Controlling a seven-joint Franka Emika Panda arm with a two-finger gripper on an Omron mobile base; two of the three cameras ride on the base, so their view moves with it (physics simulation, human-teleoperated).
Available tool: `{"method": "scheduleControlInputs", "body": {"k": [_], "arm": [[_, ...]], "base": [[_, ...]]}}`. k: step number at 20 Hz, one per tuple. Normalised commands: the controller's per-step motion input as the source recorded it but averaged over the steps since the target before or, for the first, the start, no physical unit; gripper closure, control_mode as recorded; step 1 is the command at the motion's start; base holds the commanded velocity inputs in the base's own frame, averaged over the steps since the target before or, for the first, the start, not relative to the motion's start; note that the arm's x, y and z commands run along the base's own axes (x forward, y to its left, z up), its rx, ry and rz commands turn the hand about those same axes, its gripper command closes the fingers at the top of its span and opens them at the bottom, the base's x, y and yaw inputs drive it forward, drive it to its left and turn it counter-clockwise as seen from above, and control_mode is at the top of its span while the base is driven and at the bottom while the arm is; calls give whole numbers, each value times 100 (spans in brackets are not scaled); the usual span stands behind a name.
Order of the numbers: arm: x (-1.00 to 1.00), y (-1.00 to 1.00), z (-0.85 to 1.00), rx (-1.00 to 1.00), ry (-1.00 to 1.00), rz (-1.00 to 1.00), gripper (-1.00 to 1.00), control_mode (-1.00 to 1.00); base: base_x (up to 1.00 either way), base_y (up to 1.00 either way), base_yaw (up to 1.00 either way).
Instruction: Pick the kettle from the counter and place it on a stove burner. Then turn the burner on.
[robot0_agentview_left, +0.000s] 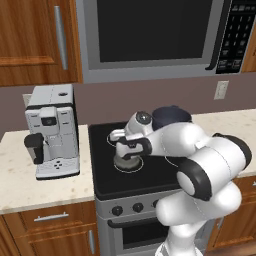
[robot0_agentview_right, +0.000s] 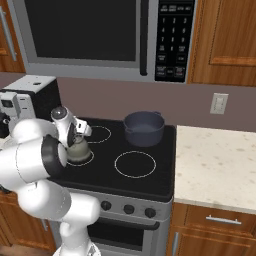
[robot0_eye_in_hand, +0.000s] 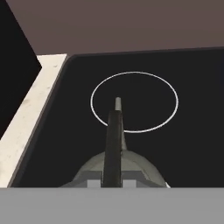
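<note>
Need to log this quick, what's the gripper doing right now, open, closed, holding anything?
Gripper: jaws closed on the handle of the kettle, which sits on the front left stove burner.

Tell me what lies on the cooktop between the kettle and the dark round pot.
Nothing stands there. In the right base view, bare black glass and part of a white ring outline separate the kettle from the pot.

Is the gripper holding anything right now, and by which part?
Yes: the gripper is shut on the kettle, gripping its thin arched handle at the top.
</note>
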Motion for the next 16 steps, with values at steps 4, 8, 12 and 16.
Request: {"method": "scheduleControlInputs", "body": {"k": [4, 8, 12, 16], "arm": [[-3, 0, 0, 0, 0, 0, 100, -100], [0, 0, 0, 0, 0, 0, 100, -100], [0, 0, -3, 0, 0, 0, 100, -100], [0, 0, -8, 0, 0, 0, 100, -100]], "base": [[0, 0, 0], [0, 0, 0], [0, 0, 0], [0, 0, 0]]}}
